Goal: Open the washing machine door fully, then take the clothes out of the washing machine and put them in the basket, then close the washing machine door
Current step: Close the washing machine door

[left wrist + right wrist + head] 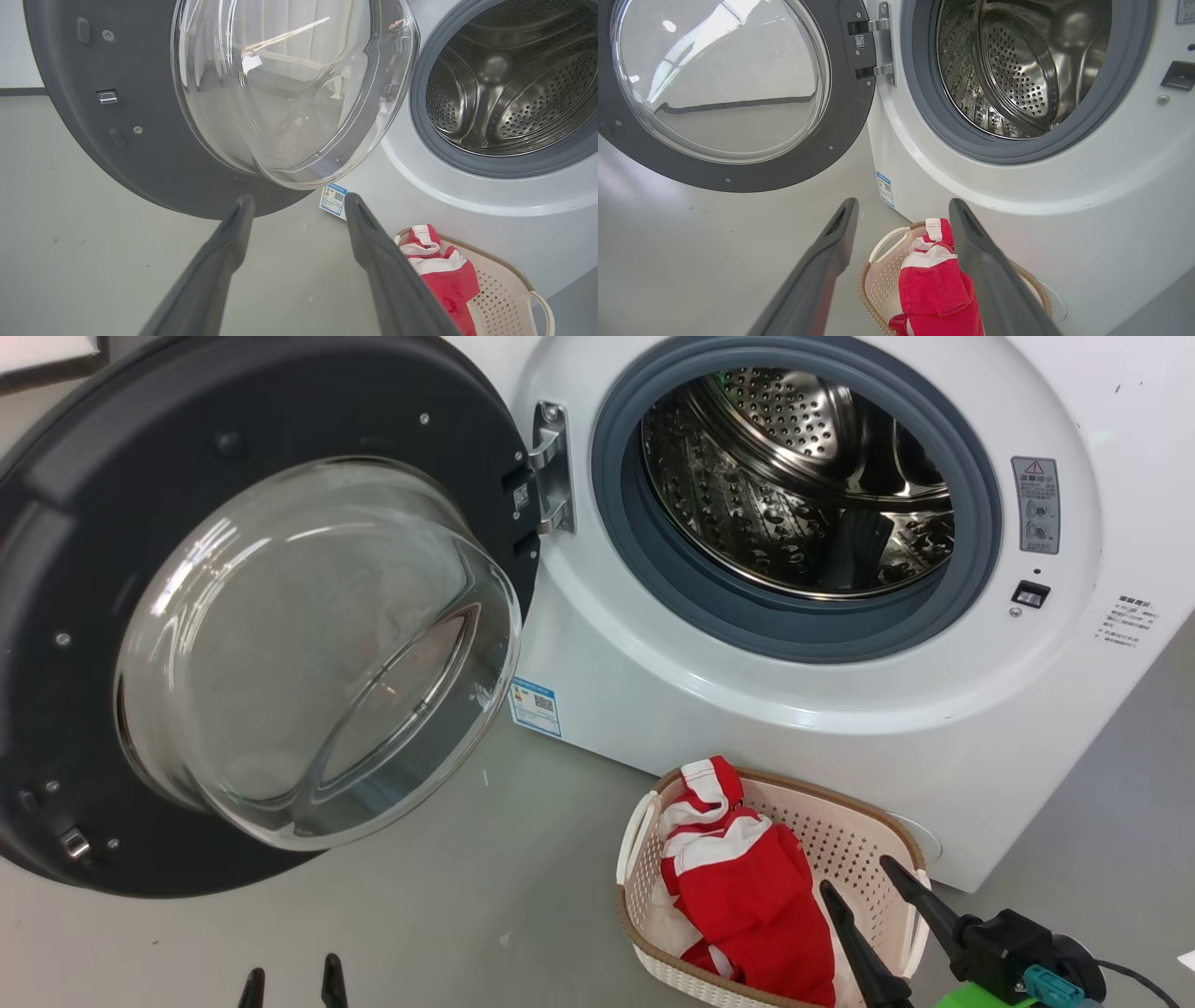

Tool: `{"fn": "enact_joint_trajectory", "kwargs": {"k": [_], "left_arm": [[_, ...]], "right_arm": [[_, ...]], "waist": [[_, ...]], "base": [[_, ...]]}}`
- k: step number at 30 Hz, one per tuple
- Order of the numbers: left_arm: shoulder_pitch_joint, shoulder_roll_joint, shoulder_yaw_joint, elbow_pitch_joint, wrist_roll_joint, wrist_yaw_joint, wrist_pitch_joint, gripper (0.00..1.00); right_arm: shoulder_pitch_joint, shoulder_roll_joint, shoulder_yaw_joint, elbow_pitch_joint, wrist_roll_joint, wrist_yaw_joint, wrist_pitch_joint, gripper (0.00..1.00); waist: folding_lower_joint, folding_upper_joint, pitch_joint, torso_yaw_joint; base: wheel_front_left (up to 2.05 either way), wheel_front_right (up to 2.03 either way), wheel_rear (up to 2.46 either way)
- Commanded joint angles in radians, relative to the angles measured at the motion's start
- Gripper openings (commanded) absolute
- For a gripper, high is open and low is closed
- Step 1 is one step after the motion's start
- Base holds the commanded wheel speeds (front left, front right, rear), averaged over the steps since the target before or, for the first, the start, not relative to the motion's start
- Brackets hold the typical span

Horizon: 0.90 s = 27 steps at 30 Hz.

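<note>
Laundry corner of a bare test space; a washing machine [747, 709] stands on plain grey floor [467, 915].

The left gripper [291, 987] shows just its two dark fingertips at the bottom edge, spread apart and empty. The right gripper [857, 877] slants up from the lower right, fingers parted, holding nothing.

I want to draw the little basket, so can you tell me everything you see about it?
The basket is small, rectangular with rounded corners, cream-white plastic with tiny holes in its walls, a brown braided-looking rim and white loop handles. It stands upright on the grey floor, close in front of the washing machine. Red-and-white clothes lie heaped inside, poking above the rim.
</note>
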<state>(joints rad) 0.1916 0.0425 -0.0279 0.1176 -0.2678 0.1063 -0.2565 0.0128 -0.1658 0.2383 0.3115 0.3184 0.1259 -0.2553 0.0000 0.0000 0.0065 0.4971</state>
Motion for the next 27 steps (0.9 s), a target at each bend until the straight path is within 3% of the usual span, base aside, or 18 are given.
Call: {"fn": "enact_joint_trajectory", "kwargs": {"k": [1, 7, 8, 9, 10, 11, 17, 20, 23, 27], "left_arm": [[-0.004, 0.008, 0.029, -0.028, -0.008, 0.009, -0.005, 1.0], [-0.016, 0.008, 0.031, -0.04, -0.017, -0.004, -0.005, 1.0], [-0.018, 0.008, 0.032, -0.046, -0.026, -0.011, -0.005, 0.93], [-0.02, 0.008, 0.034, -0.054, -0.027, -0.019, -0.005, 0.73], [-0.023, 0.008, 0.039, -0.064, -0.028, -0.027, -0.005, 0.42], [-0.027, 0.008, 0.048, -0.078, -0.038, -0.034, -0.005, 0.02], [-0.101, 0.008, 0.177, -0.253, -0.047, -0.103, -0.005, 0.0], [-0.168, 0.013, 0.276, -0.345, -0.043, -0.16, -0.005, 0.0], [-0.245, 0.056, 0.355, -0.389, -0.036, -0.2, -0.005, 0.0], [-0.364, 0.154, 0.438, -0.351, -0.079, -0.227, -0.005, 0.0]], "right_arm": [[-0.041, -0.017, 0.02, -0.019, 0.018, 0.005, -0.006, 1.0], [-0.037, -0.015, 0.016, -0.02, 0.02, 0.005, -0.006, 1.0], [-0.036, -0.014, 0.015, -0.021, 0.02, 0.005, -0.006, 1.0], [-0.034, -0.013, 0.015, -0.022, 0.019, 0.005, -0.006, 1.0], [-0.032, -0.011, 0.013, -0.023, 0.018, 0.005, -0.006, 1.0], [-0.029, -0.009, 0.013, -0.023, 0.017, 0.005, -0.006, 1.0], [-0.011, 0.002, 0.0, -0.029, 0.014, 0.005, -0.006, 1.0], [-0.004, 0.007, -0.005, -0.031, 0.012, 0.005, -0.006, 1.0], [0.001, 0.011, -0.008, -0.032, 0.01, 0.005, -0.006, 1.0], [0.004, 0.017, -0.008, -0.033, 0.007, 0.005, -0.006, 1.0]], "waist": [[0.0, 0.0, 0.0, 0.0], [0.0, 0.0, 0.001, -0.003], [0.0, 0.0, 0.001, -0.003], [0.0, 0.0, 0.001, -0.003], [0.0, 0.0, 0.001, -0.004], [0.0, 0.0, 0.0, -0.004], [0.0, 0.0, 0.005, -0.004], [0.0, 0.0, 0.009, -0.004], [0.0, 0.0, 0.014, -0.004], [0.0, 0.0, 0.018, -0.003]], "base": [[0.0, 0.0, 0.0], [0.0, 0.0, 0.0], [0.0, 0.0, 0.0], [0.0, 0.0, 0.0], [0.0, 0.0, 0.0], [0.0, 0.0, 0.0], [0.0, 0.0, 0.0], [0.0, 0.0, 0.0], [0.0, 0.0, 0.0], [0.0, 0.0, 0.0]]}}
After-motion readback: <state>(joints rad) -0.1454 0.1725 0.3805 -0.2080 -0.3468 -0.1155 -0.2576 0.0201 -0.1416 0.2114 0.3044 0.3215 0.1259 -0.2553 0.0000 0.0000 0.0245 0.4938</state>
